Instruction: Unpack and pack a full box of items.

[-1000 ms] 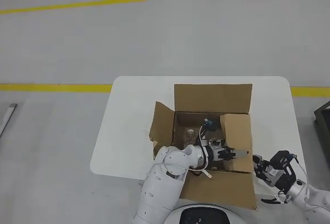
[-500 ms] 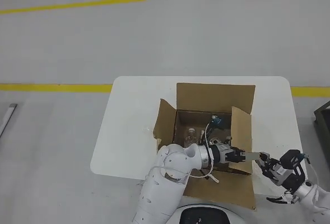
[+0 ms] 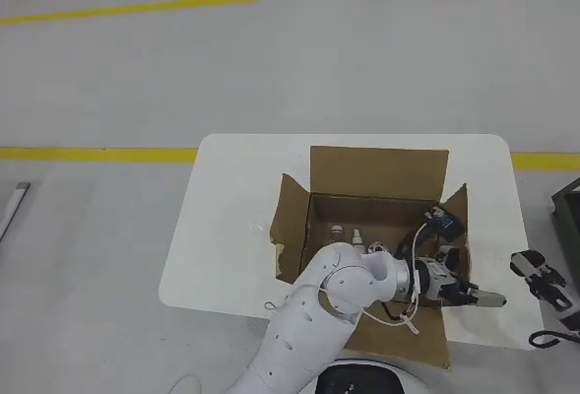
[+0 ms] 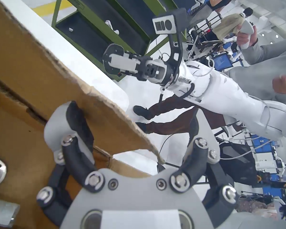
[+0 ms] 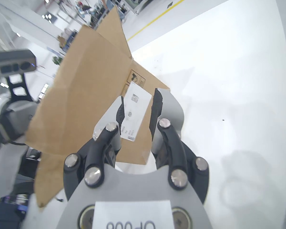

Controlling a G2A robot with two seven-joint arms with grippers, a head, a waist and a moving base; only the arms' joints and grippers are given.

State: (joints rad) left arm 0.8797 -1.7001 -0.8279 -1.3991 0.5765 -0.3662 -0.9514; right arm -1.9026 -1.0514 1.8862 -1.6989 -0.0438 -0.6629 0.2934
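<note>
Left gripper [image 4: 133,113] is spread wide and holds nothing. 1 finger [image 4: 74,122] lies against the inner face of the box's right flap [image 4: 38,60], the other is past the flap's torn edge, so the edge runs between them. From above, that arm crosses the open box [image 3: 378,172] and its gripper [image 3: 477,295] sits at the near right corner. The box stands in the middle of the white table [image 3: 230,197], and 2 bottle tops [image 3: 346,233] show inside it.

The right gripper [image 5: 140,94] has only a narrow gap between its fingers and is empty. It points at the box's outer side from just beside it, over bare table. Its wrist view alone shows a white printed label [image 5: 131,125] on that wall, with black handling marks [image 5: 135,78] stamped above it; the print is too small to make out. The top view places this gripper [image 3: 528,264] near the table's right edge.
</note>
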